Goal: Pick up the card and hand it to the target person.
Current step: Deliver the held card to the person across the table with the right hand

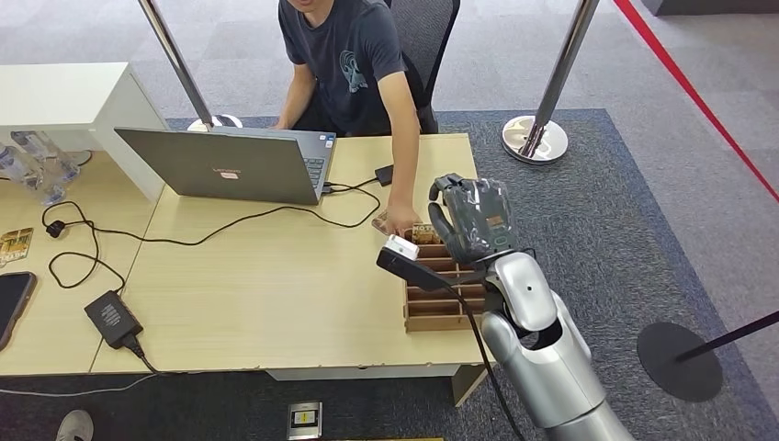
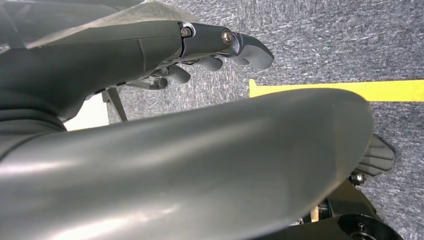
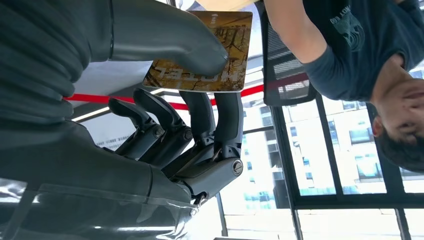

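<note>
- Phone (image 1: 14, 303), dark, lies at the left edge of the neighbouring table, with a small patterned card (image 1: 15, 243) just beyond it and clear bottles (image 1: 37, 161) at that table's far side.
- Power adapter (image 1: 113, 318) sits near the front left corner of the worktop (image 1: 276, 285); its black cable (image 1: 230, 220) runs across the surface to the laptop (image 1: 230, 163), which stands open at the far left edge.
- Person (image 1: 354, 64) in a dark T-shirt sits on a black chair at the far edge; the person's hand (image 1: 400, 220) rests on the worktop just beside the far end of the wooden slotted holder (image 1: 441, 308).
- Wooden slotted holder stands at the front right corner of the worktop.
- Right hand (image 3: 190, 120) is raised over the holder; the thumb presses down on the card (image 3: 235, 55) and the fingers (image 3: 227, 115) close beneath it, so the gold-brown card is pinched and held. In the right wrist view the card lies close to the person's forearm.
- Left hand (image 2: 210, 50) hangs over grey carpet, fingers partly curled with nothing visible in them; how far it is closed cannot be told.
- Metal barrier post (image 1: 542, 119) stands on the carpet beyond the right edge of the worktop.
</note>
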Available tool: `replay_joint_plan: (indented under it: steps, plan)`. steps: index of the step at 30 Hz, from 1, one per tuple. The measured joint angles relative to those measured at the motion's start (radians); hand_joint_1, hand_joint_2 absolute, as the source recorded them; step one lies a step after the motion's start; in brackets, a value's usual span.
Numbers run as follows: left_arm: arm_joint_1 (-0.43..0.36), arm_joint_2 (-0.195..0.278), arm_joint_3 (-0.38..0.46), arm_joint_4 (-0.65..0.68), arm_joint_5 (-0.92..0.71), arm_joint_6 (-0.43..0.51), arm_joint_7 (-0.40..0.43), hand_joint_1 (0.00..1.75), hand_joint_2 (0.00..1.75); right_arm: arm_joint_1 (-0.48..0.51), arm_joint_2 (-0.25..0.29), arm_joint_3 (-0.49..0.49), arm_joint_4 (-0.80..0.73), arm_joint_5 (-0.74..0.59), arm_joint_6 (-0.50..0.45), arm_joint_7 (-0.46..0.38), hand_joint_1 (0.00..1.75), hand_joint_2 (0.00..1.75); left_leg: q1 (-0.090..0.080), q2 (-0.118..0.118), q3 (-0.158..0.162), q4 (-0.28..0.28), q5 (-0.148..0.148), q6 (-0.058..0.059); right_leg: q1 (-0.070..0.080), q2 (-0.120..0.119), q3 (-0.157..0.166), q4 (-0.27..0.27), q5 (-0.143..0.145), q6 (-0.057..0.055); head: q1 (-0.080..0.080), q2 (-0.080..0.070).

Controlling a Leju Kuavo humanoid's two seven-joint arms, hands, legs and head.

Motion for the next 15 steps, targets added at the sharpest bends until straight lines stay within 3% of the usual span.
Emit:
replay_joint_plan:
  steps: [15]
  plan:
    - [-0.001, -0.002, 0.0, 0.0, -0.022, 0.0, 0.0, 0.0, 0.0, -0.095, 0.061, 0.011, 0.095, -0.005, -0.101, -0.019, 1.75, 1.75, 0.0, 0.0, 0.0, 0.0, 0.0, 0.0, 0.0, 0.0, 0.0, 0.0, 0.0, 0.0, 0.0, 0.0]
